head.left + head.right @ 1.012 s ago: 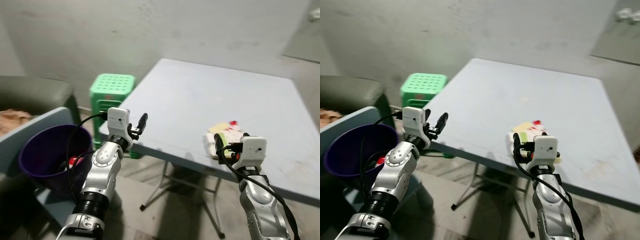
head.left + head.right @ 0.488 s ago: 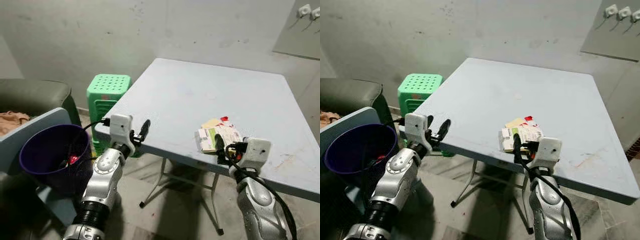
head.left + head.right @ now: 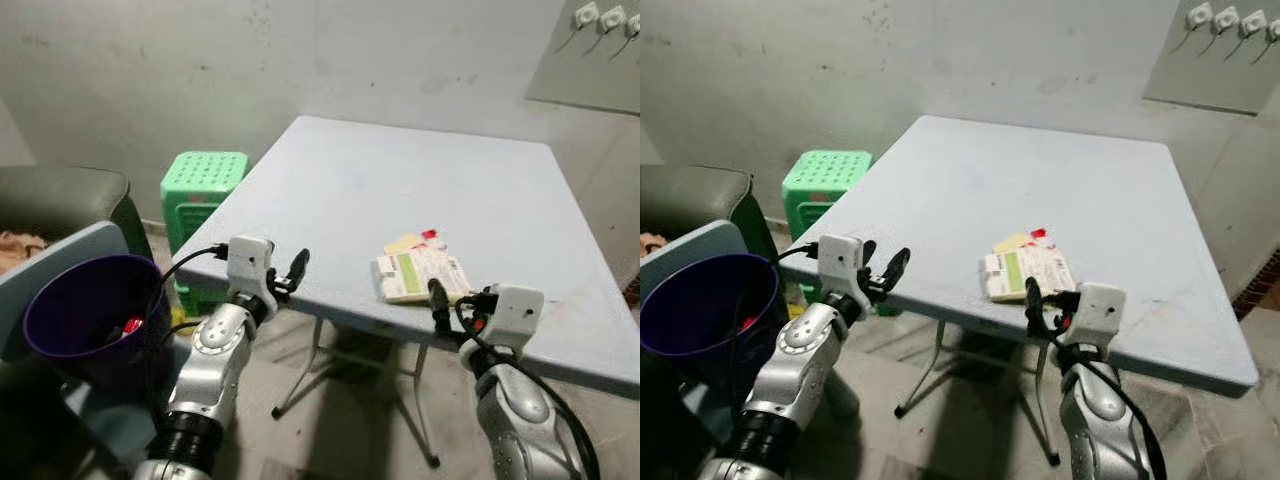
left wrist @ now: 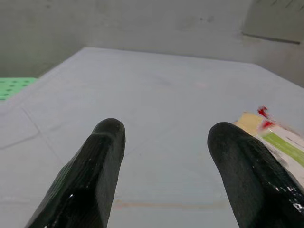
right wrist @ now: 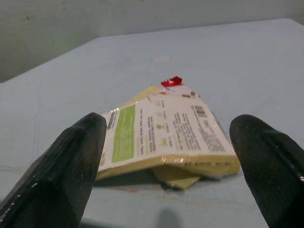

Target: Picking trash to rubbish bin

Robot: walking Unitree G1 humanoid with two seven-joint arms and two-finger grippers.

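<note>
A flat snack packet [image 3: 418, 272], white and green with a yellow underside and a red scrap at its far end, lies near the front edge of the pale blue table [image 3: 420, 170]. My right gripper [image 3: 455, 305] is open at the table's front edge, just short of the packet [image 5: 166, 137], which lies between and beyond its fingers [image 5: 71, 156]. My left gripper [image 3: 285, 275] is open and holds nothing at the table's front left corner; its wrist view catches the packet [image 4: 275, 140] off to one side. The purple bin [image 3: 40, 300] stands on a grey-blue chair to my left.
Something red [image 3: 133, 325] lies inside the bin. A green plastic stool [image 3: 203, 180] stands by the table's left side, and a dark sofa [image 3: 60, 190] is beyond the bin. The chair's grey-blue back [image 3: 60, 255] rises behind the bin. Metal folding legs [image 3: 300, 385] sit under the table.
The whole picture has shifted as the camera moved, so more of the table and wall shows. Both grippers stay open, in much the same place relative to the table edge and packet.
</note>
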